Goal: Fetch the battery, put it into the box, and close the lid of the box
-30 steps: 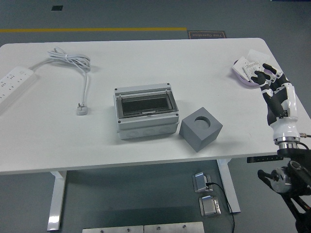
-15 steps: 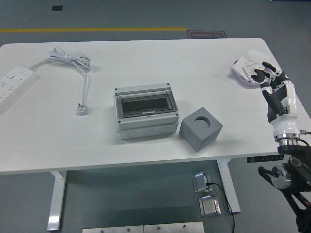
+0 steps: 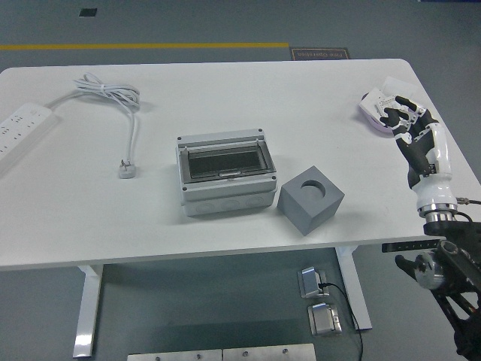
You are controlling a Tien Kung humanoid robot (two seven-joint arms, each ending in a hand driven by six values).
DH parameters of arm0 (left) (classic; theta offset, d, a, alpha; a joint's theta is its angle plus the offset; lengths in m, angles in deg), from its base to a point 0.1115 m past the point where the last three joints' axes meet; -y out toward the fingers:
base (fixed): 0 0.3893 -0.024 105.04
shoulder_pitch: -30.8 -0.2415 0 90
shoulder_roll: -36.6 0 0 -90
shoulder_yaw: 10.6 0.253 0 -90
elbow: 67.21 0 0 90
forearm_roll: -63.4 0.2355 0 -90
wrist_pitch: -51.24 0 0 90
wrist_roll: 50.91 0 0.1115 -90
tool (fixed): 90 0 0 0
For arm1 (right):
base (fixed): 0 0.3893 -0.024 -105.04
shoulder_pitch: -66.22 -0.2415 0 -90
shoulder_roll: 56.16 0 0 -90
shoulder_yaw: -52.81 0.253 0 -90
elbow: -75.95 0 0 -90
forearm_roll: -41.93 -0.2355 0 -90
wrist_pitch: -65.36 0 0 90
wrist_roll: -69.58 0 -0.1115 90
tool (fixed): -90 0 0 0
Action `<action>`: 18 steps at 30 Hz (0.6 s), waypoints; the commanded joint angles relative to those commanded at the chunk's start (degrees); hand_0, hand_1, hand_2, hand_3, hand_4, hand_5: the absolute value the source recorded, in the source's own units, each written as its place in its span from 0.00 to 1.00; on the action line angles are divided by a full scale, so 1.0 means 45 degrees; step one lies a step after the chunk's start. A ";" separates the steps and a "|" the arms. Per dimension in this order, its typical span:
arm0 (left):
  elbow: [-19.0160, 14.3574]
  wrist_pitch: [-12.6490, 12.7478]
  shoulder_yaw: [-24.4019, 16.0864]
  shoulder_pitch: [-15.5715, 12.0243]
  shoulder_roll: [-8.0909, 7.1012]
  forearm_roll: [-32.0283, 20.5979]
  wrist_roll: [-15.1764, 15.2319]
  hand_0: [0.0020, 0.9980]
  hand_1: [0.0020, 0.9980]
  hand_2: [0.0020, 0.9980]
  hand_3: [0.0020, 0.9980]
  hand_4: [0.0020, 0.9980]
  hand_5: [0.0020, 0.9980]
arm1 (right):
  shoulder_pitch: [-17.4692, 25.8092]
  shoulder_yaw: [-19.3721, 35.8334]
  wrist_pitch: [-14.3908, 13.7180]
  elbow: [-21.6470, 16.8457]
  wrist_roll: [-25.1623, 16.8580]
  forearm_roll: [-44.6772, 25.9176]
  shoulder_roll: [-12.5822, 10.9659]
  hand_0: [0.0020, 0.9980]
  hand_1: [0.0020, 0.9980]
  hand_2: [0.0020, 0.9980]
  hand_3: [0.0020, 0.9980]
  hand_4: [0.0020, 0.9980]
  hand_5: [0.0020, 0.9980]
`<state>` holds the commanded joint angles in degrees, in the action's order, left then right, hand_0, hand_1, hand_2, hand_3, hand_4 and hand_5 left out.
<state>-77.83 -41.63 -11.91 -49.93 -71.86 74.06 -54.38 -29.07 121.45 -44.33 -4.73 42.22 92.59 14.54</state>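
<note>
White tabletop (image 3: 90,218) is seen from above w/ a grey rectangular plastic box (image 3: 225,175) near the centre. Its clear hinged lid (image 3: 225,162) appears laid down over the opening, though whether it is latched can't be told. Just right of the box, apart from it, a dark grey cube w/ a round hole in its top face (image 3: 310,198) is set at an angle.

At the far right edge of the table, a small white flat pack w/ a purple rim, presumably the battery (image 3: 376,111), is found, well apart from the box. The robot's right hand (image 3: 412,128), black & white, is brought in from the lower right, w/ its fingers (image 3: 394,116) spread and slightly bent over the pack's right part. Fingertips are seen on or just above it; actual contact can't be confirmed, & no closed grasp is shown.

On the left side, a white power strip (image 3: 21,128) is laid at the table's edge. A white coiled cable (image 3: 113,94) is looped near the back left, w/ its white plug (image 3: 126,170) resting on the table left of the box.

Left arm isn't visible.
</note>
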 joint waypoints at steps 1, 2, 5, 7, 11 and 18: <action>0.0004 -0.0006 0.0086 -0.0014 -0.0029 -0.0103 0.0011 0.72 0.75 0.72 0.66 0.54 0.47 | 0.0011 -0.0017 -0.0020 -0.0009 0.0041 0.0091 -0.0011 0.72 0.57 0.62 0.71 0.85 0.44; 0.0004 -0.0013 0.0147 -0.0023 -0.0051 -0.0173 0.0020 0.72 0.75 0.72 0.66 0.54 0.47 | 0.0027 -0.0018 -0.0040 -0.0020 0.0070 0.0173 -0.0015 0.72 0.57 0.62 0.71 0.85 0.44; -0.0009 -0.0030 0.0162 -0.0039 -0.0102 -0.0202 0.0040 0.72 0.75 0.72 0.67 0.55 0.47 | 0.0085 0.0022 -0.0073 -0.0004 0.0126 0.0358 0.0021 0.73 0.58 0.63 0.71 0.85 0.45; -0.0019 -0.0042 0.0099 -0.0063 -0.0113 -0.0160 0.0043 0.72 0.75 0.72 0.67 0.55 0.47 | 0.0100 0.0008 -0.0084 -0.0001 0.0151 0.0436 0.0030 0.73 0.58 0.63 0.71 0.85 0.45; -0.0028 -0.0055 0.0026 -0.0117 -0.0073 -0.0095 0.0045 0.72 0.75 0.72 0.67 0.55 0.47 | 0.0083 -0.0079 -0.0092 -0.0009 0.0223 0.0583 -0.0012 0.74 0.59 0.64 0.71 0.84 0.45; -0.0031 -0.0043 -0.0016 -0.0164 0.0021 -0.0091 0.0080 0.72 0.75 0.72 0.67 0.55 0.47 | 0.0159 -0.0047 -0.0078 -0.0002 0.0294 0.0725 -0.0085 0.74 0.59 0.64 0.71 0.84 0.45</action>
<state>-77.97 -41.83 -11.98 -50.67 -71.76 73.65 -54.01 -28.36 121.23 -44.69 -4.74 43.54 95.85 14.15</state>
